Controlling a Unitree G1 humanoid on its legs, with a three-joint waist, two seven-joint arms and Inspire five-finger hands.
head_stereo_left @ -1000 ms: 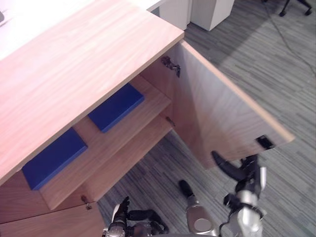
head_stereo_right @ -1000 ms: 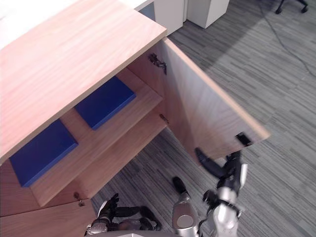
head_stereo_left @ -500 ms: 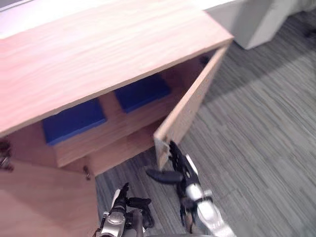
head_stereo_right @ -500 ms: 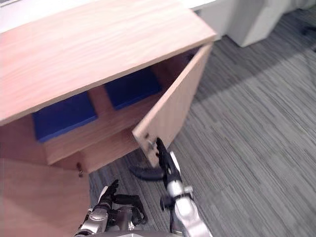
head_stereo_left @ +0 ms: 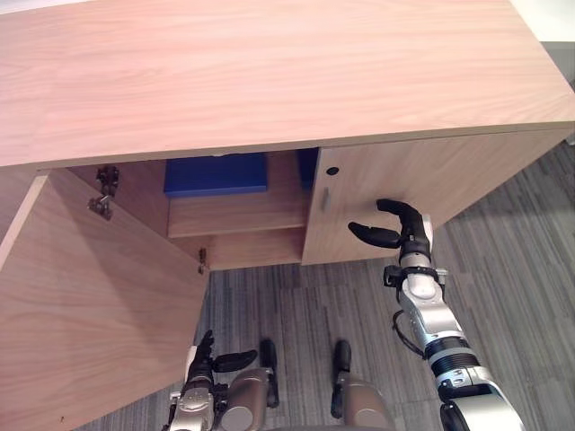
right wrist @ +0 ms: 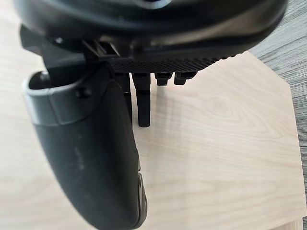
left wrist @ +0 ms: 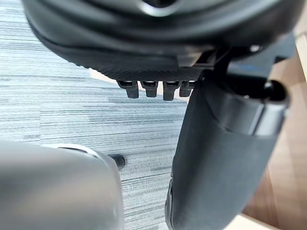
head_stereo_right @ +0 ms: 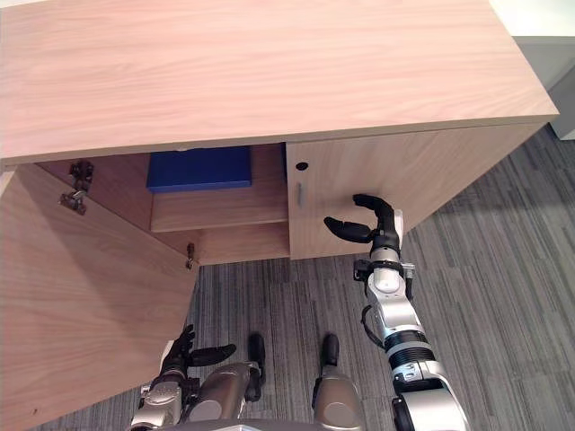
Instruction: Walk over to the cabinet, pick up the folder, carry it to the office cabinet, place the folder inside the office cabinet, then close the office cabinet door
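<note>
Office cabinet [head_stereo_left: 269, 72], seen from above, with a broad wooden top. At the left, its left door [head_stereo_left: 81, 305] stands swung wide open towards the viewer, a metal hinge [head_stereo_left: 105, 190] showing at its upper inner corner. Below the door's free edge the left hand [head_stereo_left: 205, 359] hangs low over the grey carpet floor [head_stereo_left: 296, 305]; its fingers are straight and apart, the thumb is spread to one side, and it holds nothing.

The open compartment has a wooden shelf [head_stereo_left: 238, 215] across it. The blue folder [head_stereo_left: 216, 173] lies flat on this shelf, inside the cabinet and just under the top, with no hand touching it. The space below the shelf is in shadow. A narrow blue strip [head_stereo_left: 306, 167] shows on the same shelf at the inner edge of the right door; what it belongs to cannot be told.

The right door [head_stereo_left: 449, 184] lies level with the cabinet front, or nearly so, and bears a keyhole [head_stereo_left: 332, 171] and a small handle [head_stereo_left: 324, 197] near its inner edge. The right hand [head_stereo_left: 400, 229] is raised before this door's face, fingers [right wrist: 144, 103] arched towards the wood and thumb spread, clasping nothing; whether the fingertips touch the door cannot be told.
</note>
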